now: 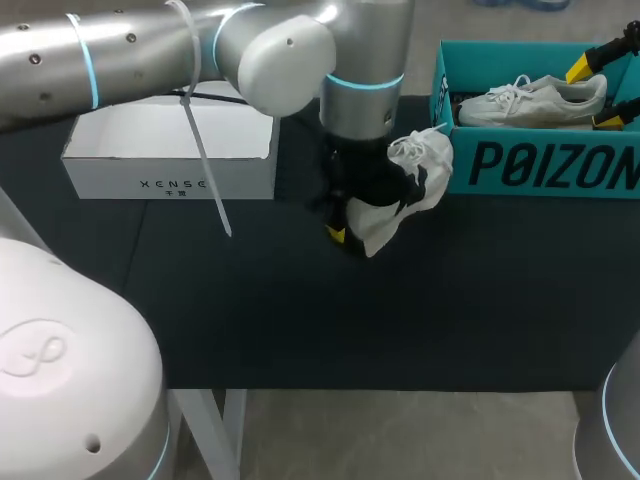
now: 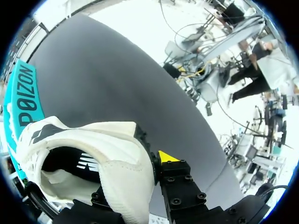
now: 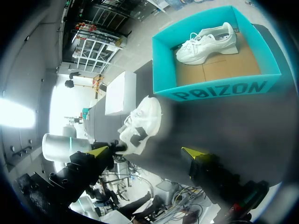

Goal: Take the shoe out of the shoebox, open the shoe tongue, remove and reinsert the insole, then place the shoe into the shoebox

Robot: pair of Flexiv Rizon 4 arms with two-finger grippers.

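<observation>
My left gripper clamps the heel wall of a white shoe, soft fabric with black patches and loose laces, holding it over the middle of the matte dark table, just left of the shoebox. The teal cardboard shoebox stands open at the far right with large dark lettering across its near wall. A second shoe lies on the brown floor inside it. My right gripper hangs above that box, fingers spread wide. A white carton with small print sits at the far left.
</observation>
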